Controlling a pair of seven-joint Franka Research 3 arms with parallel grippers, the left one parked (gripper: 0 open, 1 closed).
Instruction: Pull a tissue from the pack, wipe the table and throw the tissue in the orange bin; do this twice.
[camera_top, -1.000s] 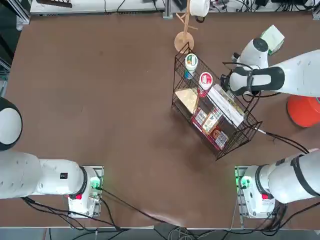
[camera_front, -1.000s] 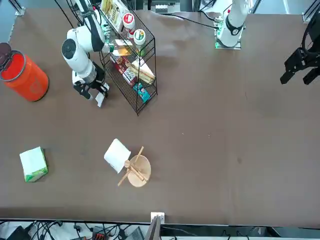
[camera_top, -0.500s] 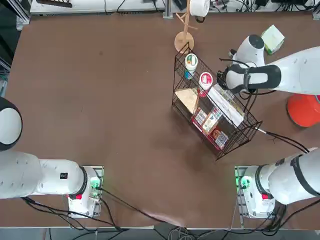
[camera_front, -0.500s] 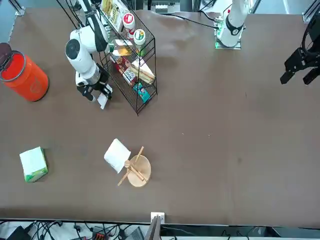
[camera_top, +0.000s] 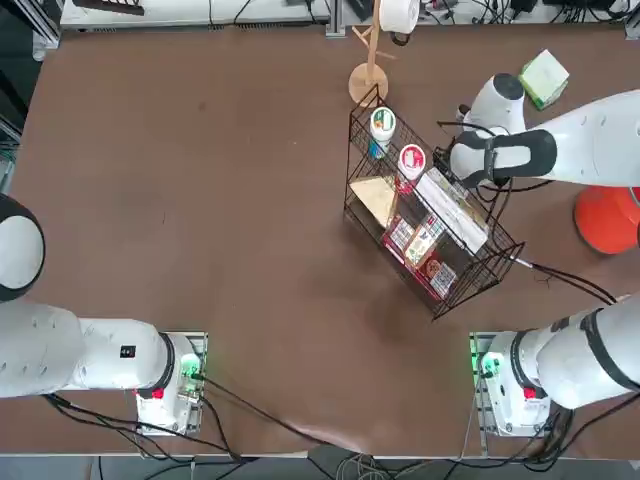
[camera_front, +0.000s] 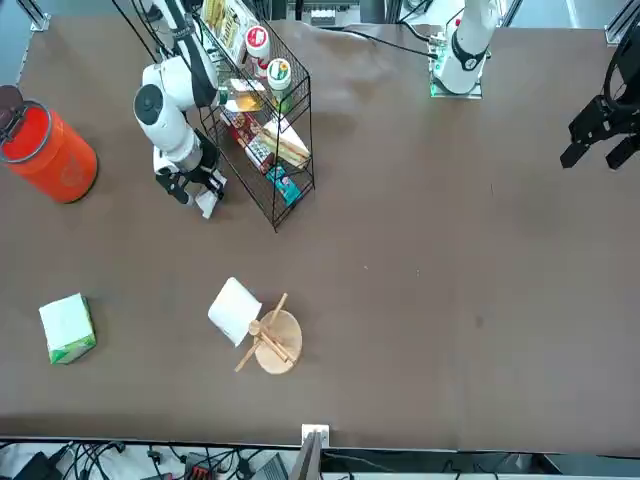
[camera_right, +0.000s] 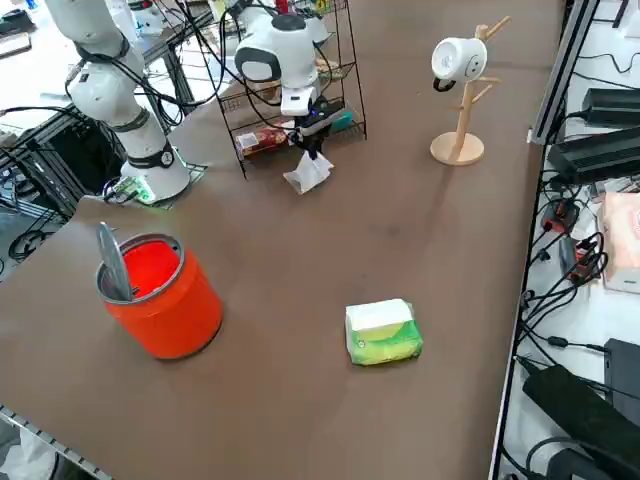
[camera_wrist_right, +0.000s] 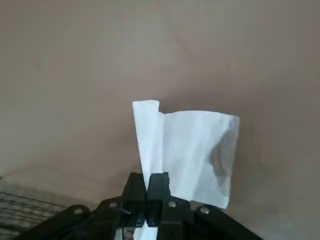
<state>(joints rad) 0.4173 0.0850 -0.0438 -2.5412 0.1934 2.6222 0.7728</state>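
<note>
At the near edge of the dark-brown surface (camera_top: 200, 200), by the arm bases, cables trail off the rim. To the robot's left the surface lies bare all the way across. Toward the right stands a black wire basket (camera_top: 430, 215) of packaged goods, and just beyond it the right hand (camera_front: 200, 190), fingers clamped together on a white tissue (camera_right: 308, 173) whose lower edge hangs down to the surface. The orange bin (camera_right: 160, 295) sits at the right edge, well apart from the hand. Farther off lie the green pack (camera_right: 382, 333), near the far right corner, and a wooden mug stand (camera_right: 462, 90) holding a white mug (camera_right: 453, 60).
</note>
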